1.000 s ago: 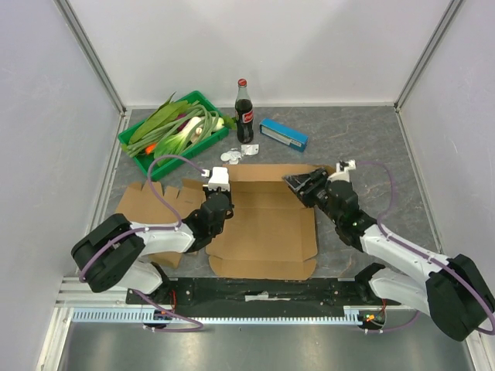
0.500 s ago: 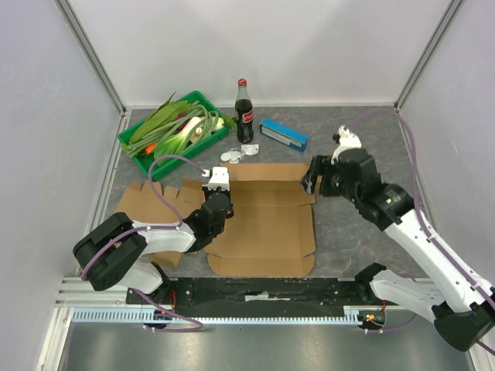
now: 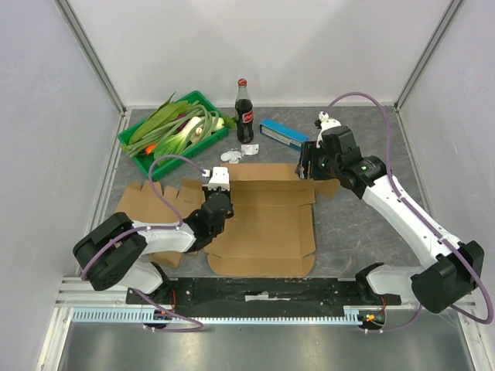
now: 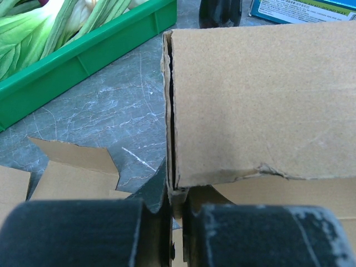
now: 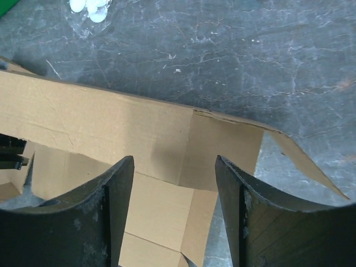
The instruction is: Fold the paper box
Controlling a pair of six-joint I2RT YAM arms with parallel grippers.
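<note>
My right gripper (image 3: 307,161) has risen off the back right corner of the paper box (image 3: 267,220) and drawn up toward the upper right of the frame, the arm stretching out behind it. My fingers there have spread apart, with nothing between them. The side flap (image 3: 328,188) I was covering now shows.

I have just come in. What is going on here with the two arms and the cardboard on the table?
Two robot arms are folding a brown cardboard box that lies mostly flat on the grey stone-patterned table. The left tool is shut on the edge of one cardboard panel at the box's left side. The right tool is open and holds nothing; it hovers over the box's far right corner. The folding is not yet finished.
</note>
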